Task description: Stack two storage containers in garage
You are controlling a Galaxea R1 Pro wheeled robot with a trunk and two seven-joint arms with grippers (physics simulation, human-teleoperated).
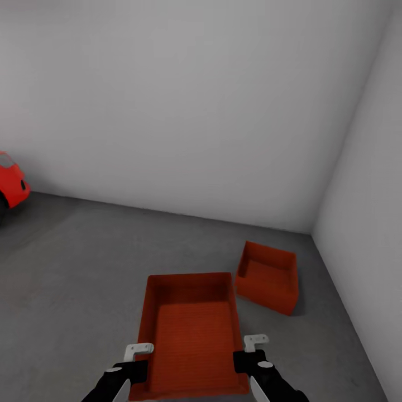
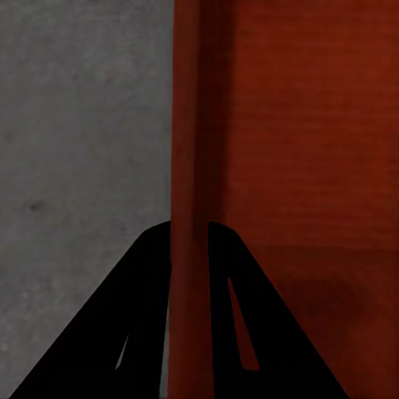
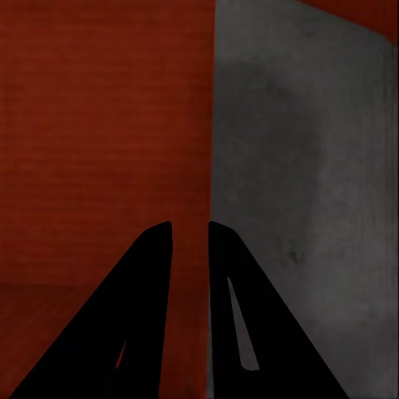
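1. Held container (image 1: 192,335) sits between the left gripper (image 1: 138,363) and the right gripper (image 1: 249,357), one wall in each.
2. Left gripper (image 2: 189,241) straddles the wall: floor (image 2: 75,150) outside, container interior inside.
3. Right gripper (image 3: 189,241) likewise straddles the opposite wall.
4. Second container (image 1: 268,276) rests on the floor ahead and right of the right gripper, near the wall corner.
5. Car (image 1: 11,187) stands far ahead-left of the left gripper.
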